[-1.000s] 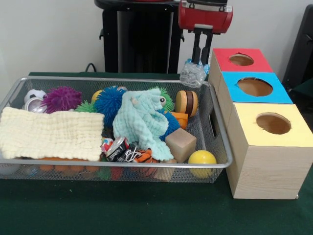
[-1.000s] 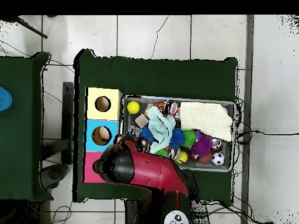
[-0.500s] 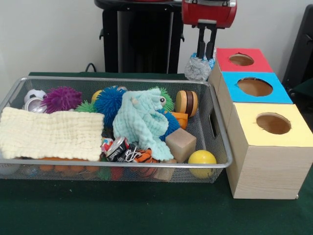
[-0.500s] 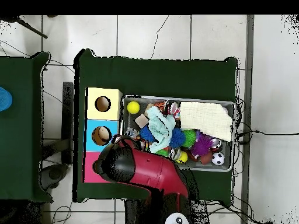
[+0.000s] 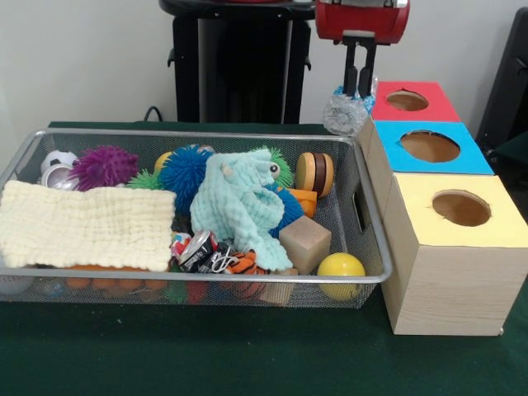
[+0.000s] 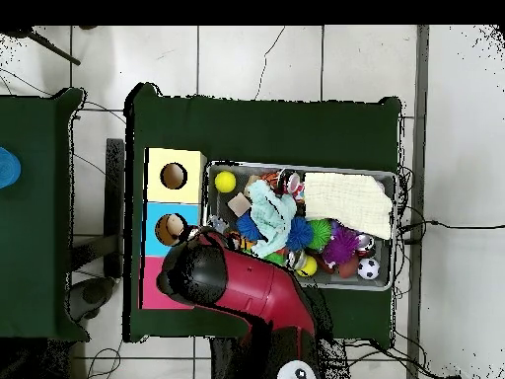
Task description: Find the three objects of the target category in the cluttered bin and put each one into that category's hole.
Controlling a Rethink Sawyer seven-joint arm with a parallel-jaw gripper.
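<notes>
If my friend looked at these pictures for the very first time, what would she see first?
Probably the wire bin, heaped with colourful toys: a pale green crumpled cloth lies in the middle and a cream knitted cloth covers one end. Beside the bin stand three wooden boxes topped red, blue and yellow, each with a round hole. Above the bin's far corner, beside the red box, the gripper holds a crinkly grey wad.

One mesh bin (image 5: pixel 373 247) and three boxes: red (image 5: pixel 412 101), blue (image 5: pixel 431 147), yellow (image 5: pixel 458 210), each with one hole. In the bin: one cream cloth (image 5: pixel 82 224), one mint cloth (image 5: pixel 239 206), one wooden block (image 5: pixel 304 243), two yellow balls (image 5: pixel 341 268), one soccer ball (image 5: pixel 56 159), one purple spiky ball (image 5: pixel 105 167), two blue spiky balls (image 5: pixel 183 169), one can (image 5: pixel 196 249).
</notes>
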